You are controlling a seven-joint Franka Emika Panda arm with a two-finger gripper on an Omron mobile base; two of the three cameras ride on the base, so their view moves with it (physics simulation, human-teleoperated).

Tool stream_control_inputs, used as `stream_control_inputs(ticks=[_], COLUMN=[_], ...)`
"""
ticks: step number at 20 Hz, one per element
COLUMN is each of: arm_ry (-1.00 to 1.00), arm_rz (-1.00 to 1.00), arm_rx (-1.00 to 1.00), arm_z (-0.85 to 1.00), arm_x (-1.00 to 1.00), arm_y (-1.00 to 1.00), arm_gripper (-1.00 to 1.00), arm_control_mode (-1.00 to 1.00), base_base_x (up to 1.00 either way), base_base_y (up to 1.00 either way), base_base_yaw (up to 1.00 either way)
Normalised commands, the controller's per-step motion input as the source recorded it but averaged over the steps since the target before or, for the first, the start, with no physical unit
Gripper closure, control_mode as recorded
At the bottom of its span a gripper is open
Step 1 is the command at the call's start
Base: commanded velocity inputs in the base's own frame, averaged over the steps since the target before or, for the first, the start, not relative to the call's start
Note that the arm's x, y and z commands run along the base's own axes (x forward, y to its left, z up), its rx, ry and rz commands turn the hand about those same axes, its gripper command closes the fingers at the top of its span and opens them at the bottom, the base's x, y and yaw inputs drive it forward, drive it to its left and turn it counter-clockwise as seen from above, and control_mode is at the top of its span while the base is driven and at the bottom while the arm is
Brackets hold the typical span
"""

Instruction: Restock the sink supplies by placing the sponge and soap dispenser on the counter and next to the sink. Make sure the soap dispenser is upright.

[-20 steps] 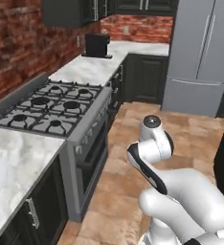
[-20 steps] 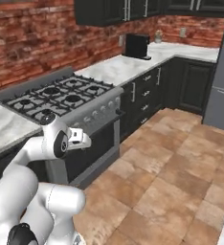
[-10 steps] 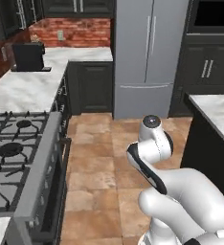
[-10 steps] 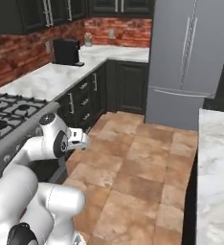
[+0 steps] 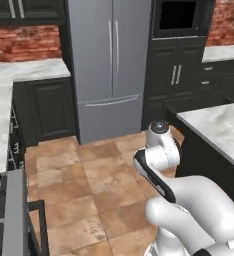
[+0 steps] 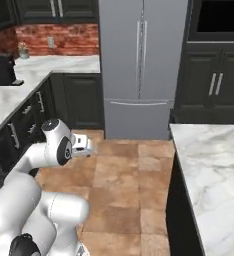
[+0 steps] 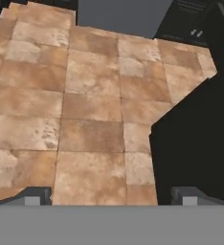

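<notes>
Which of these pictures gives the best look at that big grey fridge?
The left base view: the refrigerator stands near the middle, both doors, handles and the bottom drawer plain, no arm in front. The right base view shows it as fully, slightly cut at the top. The hand view catches a grey strip of its base above the floor tiles.

No readable text, labels, brands or numbers on any surface.

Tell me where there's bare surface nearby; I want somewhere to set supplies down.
The marble island right of the robot lies bare. The counter left of the fridge is bare near it, while a dark appliance and small plant occupy its far end.
</notes>
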Motion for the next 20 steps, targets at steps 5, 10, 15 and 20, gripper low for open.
stream_control_inputs(ticks=[5,10,15,20], arm_ry=[0.00,0.00,0.00,0.00], arm_rz=[0.00,0.00,0.00,0.00], arm_rx=[0.00,0.00,0.00,0.00], arm_z=[0.00,0.00,0.00,0.00], arm_x=[0.00,0.00,0.00,0.00], arm_y=[0.00,0.00,0.00,0.00], arm_gripper=[-1.00,-1.00,-1.00,-1.00], arm_control_mode=[1.00,1.00,1.00,1.00], base_base_x=[1.00,1.00,0.93,0.81], base_base_y=[0.35,0.45,0.66,0.66], base_base_yaw=[-0.51,-0.56,-0.58,-0.58])
